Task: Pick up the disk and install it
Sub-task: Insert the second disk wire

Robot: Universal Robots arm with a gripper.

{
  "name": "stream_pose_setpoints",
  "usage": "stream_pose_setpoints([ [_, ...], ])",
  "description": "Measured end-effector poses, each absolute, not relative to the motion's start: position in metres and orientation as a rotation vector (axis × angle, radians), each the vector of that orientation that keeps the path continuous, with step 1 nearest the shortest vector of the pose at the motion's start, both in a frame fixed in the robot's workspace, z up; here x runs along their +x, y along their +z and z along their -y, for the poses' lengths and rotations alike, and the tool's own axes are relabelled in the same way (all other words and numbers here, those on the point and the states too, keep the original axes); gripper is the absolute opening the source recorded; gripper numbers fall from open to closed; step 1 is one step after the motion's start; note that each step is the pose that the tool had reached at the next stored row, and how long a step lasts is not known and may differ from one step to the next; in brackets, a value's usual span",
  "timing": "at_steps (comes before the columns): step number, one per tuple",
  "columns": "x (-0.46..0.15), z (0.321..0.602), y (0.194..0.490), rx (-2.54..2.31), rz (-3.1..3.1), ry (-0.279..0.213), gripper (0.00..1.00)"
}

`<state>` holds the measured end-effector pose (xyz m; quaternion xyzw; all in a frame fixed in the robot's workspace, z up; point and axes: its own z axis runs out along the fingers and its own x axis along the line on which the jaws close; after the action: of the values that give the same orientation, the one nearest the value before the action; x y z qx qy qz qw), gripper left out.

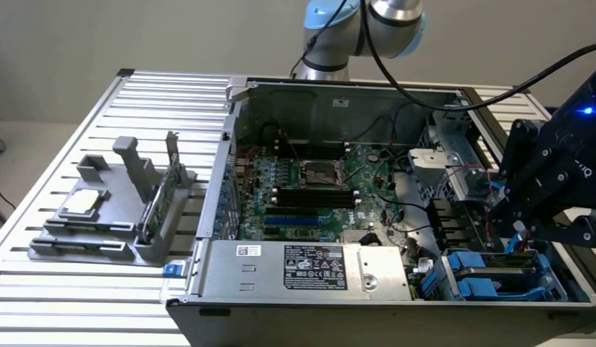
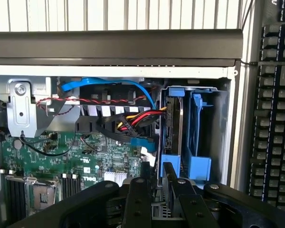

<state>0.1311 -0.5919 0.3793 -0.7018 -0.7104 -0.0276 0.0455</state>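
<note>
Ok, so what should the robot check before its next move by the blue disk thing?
1. Case open on top: ok.
2. Gripper above the bay: ok.
3. Disk standing in the bay in its blue frame: ok, as far as it shows.
4. Cables out of the bay's way: cannot tell; they run right up beside it.
5. Gripper holding the disk: cannot tell.

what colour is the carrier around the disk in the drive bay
Bright blue carrier, clearest in the wrist view.
</note>
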Motion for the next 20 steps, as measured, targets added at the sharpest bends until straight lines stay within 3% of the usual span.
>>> stream_pose_setpoints([
  [20, 0.1406, 0.5834, 0.3694, -2.15, 2.194, -0.05, 0.25],
])
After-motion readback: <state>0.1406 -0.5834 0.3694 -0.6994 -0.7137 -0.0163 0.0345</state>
